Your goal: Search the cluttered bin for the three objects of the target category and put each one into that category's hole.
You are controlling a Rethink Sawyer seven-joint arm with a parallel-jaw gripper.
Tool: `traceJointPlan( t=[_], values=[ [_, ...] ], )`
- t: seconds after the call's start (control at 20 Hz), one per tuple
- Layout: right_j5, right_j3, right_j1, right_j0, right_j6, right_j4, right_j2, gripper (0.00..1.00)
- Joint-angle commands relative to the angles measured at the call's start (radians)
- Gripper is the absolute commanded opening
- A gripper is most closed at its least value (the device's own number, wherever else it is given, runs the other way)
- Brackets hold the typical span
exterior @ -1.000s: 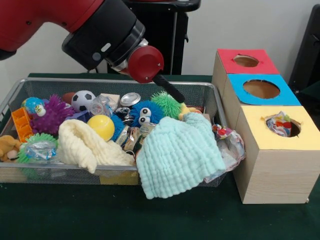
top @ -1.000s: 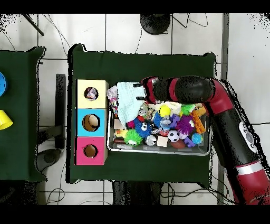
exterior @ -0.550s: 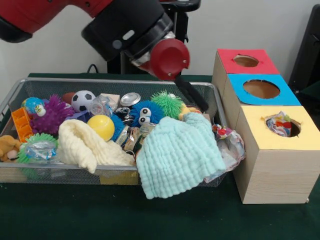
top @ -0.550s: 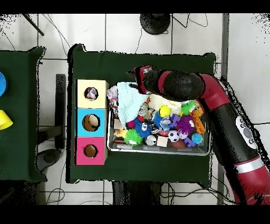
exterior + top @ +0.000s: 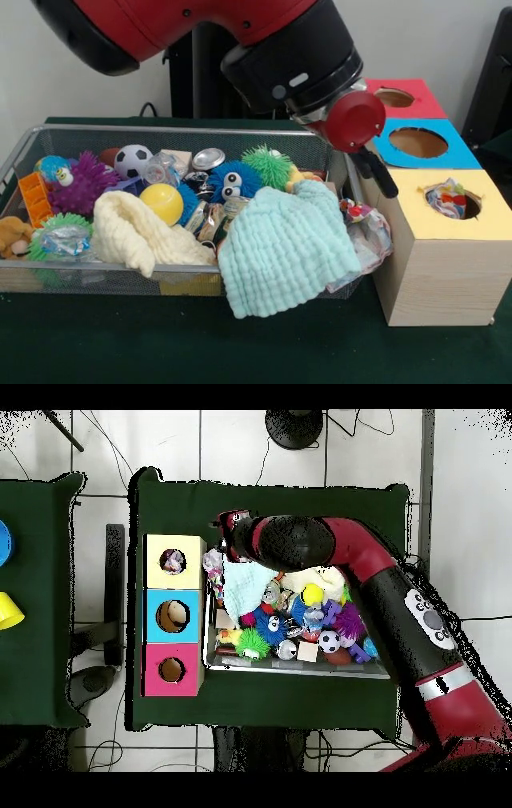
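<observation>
Three holes are seen in a row of boxes beside the wire bin point(image 5: 24, 148): red point(image 5: 394, 98), blue point(image 5: 418, 142) and yellow point(image 5: 452, 202), the yellow one already stuffed with patterned cloth. A mint cloth point(image 5: 284, 244) is draped over the bin's near corner; a cream cloth point(image 5: 136, 232) lies inside. The gripper point(image 5: 376, 170) is held between bin and boxes; its fingers are apart.

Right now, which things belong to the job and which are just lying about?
Job (cloths, it seems): mint cloth, cream cloth, bin, yellow box holding patterned cloth, gripper.
Lying about: soccer ball, yellow ball, purple spiky ball, blue box, red box.
</observation>
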State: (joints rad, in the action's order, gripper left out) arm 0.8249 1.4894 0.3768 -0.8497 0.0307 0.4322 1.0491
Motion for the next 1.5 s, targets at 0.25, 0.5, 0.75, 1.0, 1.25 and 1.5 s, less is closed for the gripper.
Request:
traceJointPlan(
  t=[0.25,0.5,0.75,1.0,1.25,1.5],
  values=[
    [-0.036,-0.066,0.104,0.066,-0.481,-0.018,-0.296,1.0],
    [-0.013,-0.072,0.163,0.118,-0.553,-0.006,-0.39,1.0],
    [-0.018,-0.045,0.192,0.156,-0.63,-0.033,-0.45,1.0],
    [-0.041,-0.016,0.199,0.193,-0.762,-0.113,-0.493,1.0],
    [-0.087,0.002,0.181,0.226,-0.823,-0.163,-0.528,1.0],
    [-0.185,0.032,0.157,0.239,-0.855,-0.178,-0.537,1.0]
  ],
)
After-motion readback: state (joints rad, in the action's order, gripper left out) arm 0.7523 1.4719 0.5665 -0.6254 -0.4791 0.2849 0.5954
